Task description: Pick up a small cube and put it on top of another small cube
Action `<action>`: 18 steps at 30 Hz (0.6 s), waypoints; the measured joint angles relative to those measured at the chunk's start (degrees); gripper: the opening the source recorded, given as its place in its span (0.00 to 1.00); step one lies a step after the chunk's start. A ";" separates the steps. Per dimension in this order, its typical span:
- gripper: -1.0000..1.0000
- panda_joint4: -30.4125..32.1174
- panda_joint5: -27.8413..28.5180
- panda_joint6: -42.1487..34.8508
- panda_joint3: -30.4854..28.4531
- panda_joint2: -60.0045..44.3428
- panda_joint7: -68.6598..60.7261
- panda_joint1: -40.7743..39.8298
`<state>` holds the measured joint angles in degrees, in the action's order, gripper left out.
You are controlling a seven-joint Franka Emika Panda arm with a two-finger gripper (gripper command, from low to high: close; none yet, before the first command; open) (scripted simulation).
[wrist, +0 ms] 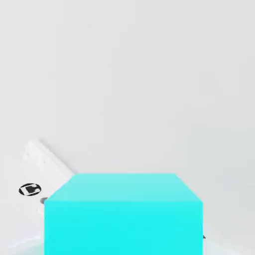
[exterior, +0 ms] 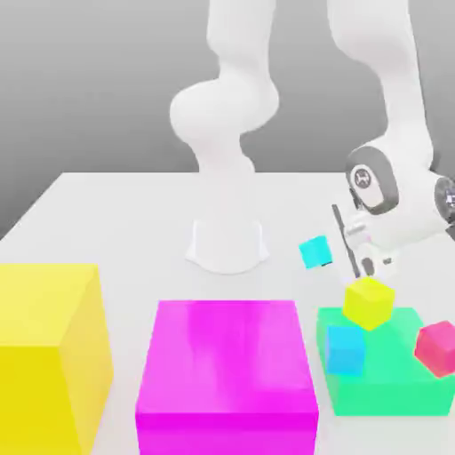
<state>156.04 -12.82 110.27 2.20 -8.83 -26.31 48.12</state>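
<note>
Turquoise cube (exterior: 315,251) in the claw (exterior: 318,254), stacking undone

In the exterior view, the white arm (exterior: 400,98) reached down towards the exterior view's right, its wrist leaning over. The turquoise cube sat tilted at the end of the claw, and it appeared to be raised off the surface (exterior: 133,218), apart from the other blocks. Nearer the camera, a green block (exterior: 382,391) carried a blue cube (exterior: 345,351), while a small yellow cube (exterior: 369,303) stood by its far edge and a red cube (exterior: 437,348) by its edge at the exterior view's right. Whether those last two rested fully on the green block was hard to tell. A magenta block (exterior: 229,355) and a big yellow block (exterior: 44,355) stood across towards the exterior view's left, both much larger than the small cubes. No small cube sat on top of another.

In the hand view, the turquoise cube loomed close to the camera, with the pale surface beyond it. The claw was clenched on the cube, which looked square in its grasp.

So the picking half seemed done, and the placing half was left. The claw had to carry the cube over to another small cube, level it, lower it squarely on top and let go. Which cube was meant to bear it could not be told from the task's wording.
</note>
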 joint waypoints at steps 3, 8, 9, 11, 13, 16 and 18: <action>0.00 -0.31 -0.90 -7.73 -3.15 2.99 3.59 -2.85; 0.00 -2.05 2.30 -8.86 -7.34 9.31 4.59 -14.20; 0.00 -2.41 3.25 -6.76 -6.71 10.02 3.68 -16.30; 0.00 -3.10 5.09 -2.09 -5.60 11.30 1.59 -14.72; 0.00 -3.78 6.89 2.82 -5.99 12.51 -0.59 -15.57; 0.00 -4.79 9.43 10.33 -6.72 14.28 -3.97 -16.68; 0.00 -5.44 11.00 15.39 -7.34 15.46 -6.28 -17.31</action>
<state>150.60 -1.82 125.67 -5.15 6.63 -32.59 30.81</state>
